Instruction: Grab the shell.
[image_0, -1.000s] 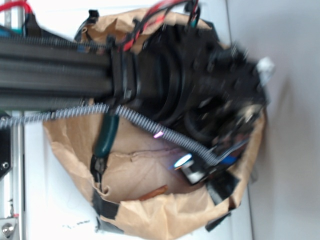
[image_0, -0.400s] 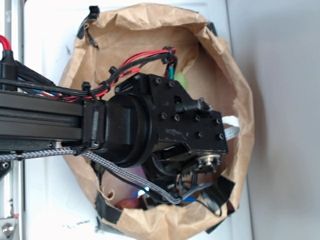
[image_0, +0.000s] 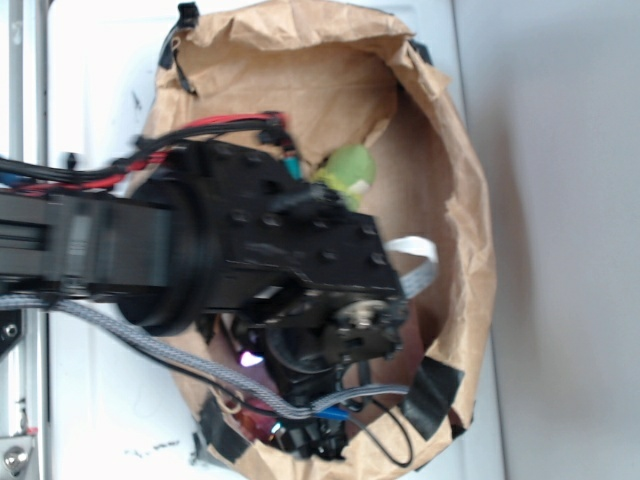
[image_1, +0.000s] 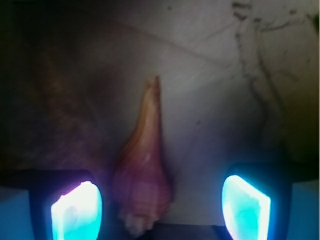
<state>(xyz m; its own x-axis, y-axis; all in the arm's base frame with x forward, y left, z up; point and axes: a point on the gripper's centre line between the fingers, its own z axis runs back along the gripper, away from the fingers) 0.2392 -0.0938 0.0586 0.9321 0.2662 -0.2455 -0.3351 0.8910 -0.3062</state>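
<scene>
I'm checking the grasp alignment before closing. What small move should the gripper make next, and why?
Probably a slight shift toward the left finger's side, then close. In the wrist view the shell lies between the open fingers but sits off-centre, its wide end close beside the left one, with a clear gap to the right one. Centring the gripper should let both fingers meet the shell evenly.

No readable text, labels or numbers anywhere.

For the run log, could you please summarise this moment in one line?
pincer: open | shell: between fingers, nearer the left in wrist view, ungrasped | site: paper bag
</scene>
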